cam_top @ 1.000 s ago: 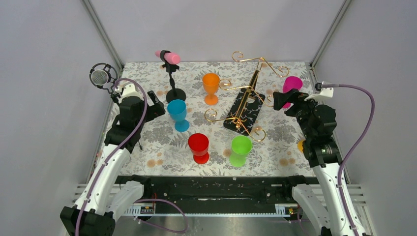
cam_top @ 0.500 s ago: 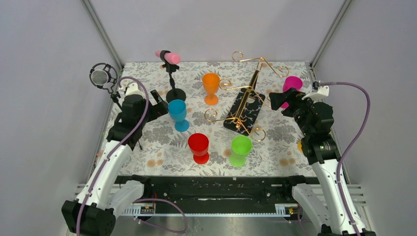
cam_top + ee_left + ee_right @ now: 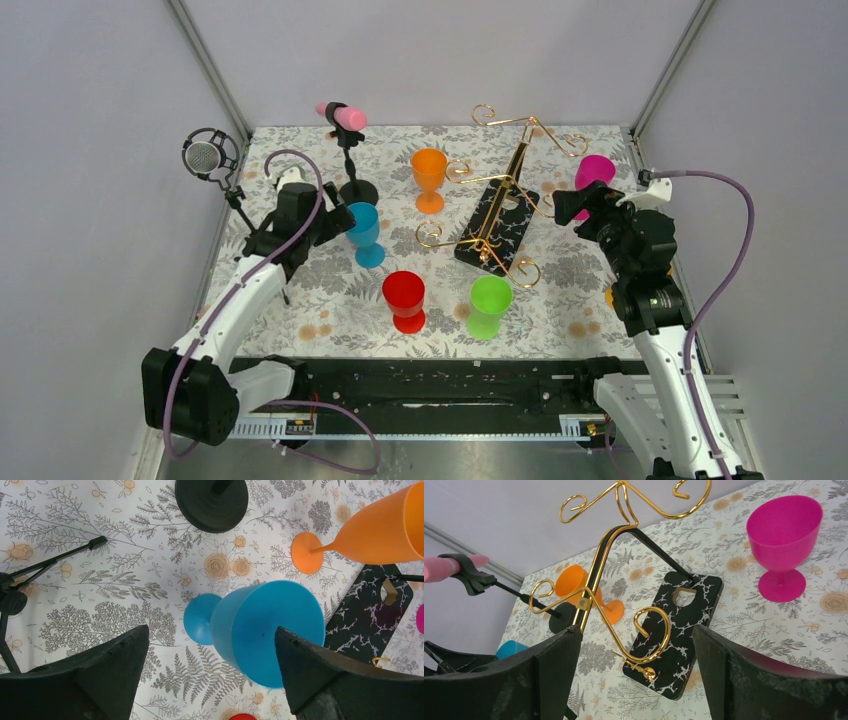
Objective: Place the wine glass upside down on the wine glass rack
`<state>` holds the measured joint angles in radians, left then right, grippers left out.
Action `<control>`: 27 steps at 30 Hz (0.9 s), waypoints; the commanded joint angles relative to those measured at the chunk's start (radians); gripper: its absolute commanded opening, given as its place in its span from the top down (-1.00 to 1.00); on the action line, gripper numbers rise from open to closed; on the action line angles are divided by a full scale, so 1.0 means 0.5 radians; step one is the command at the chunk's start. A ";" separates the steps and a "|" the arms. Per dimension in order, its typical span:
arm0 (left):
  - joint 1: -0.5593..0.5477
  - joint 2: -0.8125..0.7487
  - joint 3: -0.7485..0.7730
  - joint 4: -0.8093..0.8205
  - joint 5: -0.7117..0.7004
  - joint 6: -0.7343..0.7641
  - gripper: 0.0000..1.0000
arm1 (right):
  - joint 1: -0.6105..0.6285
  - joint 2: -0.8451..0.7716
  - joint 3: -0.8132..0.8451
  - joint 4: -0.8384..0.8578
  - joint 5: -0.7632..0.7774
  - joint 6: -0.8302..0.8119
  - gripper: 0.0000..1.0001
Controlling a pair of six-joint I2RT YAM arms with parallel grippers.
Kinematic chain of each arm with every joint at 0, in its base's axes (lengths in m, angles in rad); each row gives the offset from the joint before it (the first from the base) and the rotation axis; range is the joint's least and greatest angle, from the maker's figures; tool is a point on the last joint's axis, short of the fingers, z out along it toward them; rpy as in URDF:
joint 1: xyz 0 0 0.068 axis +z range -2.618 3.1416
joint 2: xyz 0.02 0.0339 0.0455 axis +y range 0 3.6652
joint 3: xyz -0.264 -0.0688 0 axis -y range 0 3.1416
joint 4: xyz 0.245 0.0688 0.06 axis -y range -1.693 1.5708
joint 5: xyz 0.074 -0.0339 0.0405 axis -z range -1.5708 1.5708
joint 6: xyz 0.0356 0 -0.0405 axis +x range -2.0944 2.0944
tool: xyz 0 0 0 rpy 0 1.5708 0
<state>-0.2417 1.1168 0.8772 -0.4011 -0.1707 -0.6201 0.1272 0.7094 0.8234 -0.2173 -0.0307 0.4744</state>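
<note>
The wine glass rack, gold wire with curled arms (image 3: 500,185) on a black speckled base (image 3: 478,245), stands at the middle right. It fills the right wrist view (image 3: 596,575), and no glass hangs on it. My left gripper (image 3: 335,222) is open, just left of an upright blue wine glass (image 3: 362,228). In the left wrist view the blue glass (image 3: 270,625) lies between the spread fingers (image 3: 211,630), nearer the right one and untouched. My right gripper (image 3: 565,205) is open and empty (image 3: 635,629), right of the rack.
Orange (image 3: 429,172), red (image 3: 405,295), green (image 3: 490,300) and magenta (image 3: 594,172) glasses stand upright around the rack. A pink-tipped microphone (image 3: 345,115) on a round black foot (image 3: 357,192) stands behind the blue glass. A tripod microphone (image 3: 205,157) is at the far left.
My left arm has reached down and slightly right, bringing its gripper closer to the blue glass. My right gripper has shifted slightly. No glass has moved.
</note>
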 commanded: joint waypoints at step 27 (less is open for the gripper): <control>-0.122 0.267 0.123 0.117 -0.160 0.027 0.32 | 0.006 -0.096 -0.035 -0.018 0.240 -0.134 -0.79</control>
<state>-0.2974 1.2472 0.9012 -0.3855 -0.2249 -0.6235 0.1272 0.6697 0.8085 -0.2317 0.0677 0.4244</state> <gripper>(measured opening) 0.411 0.895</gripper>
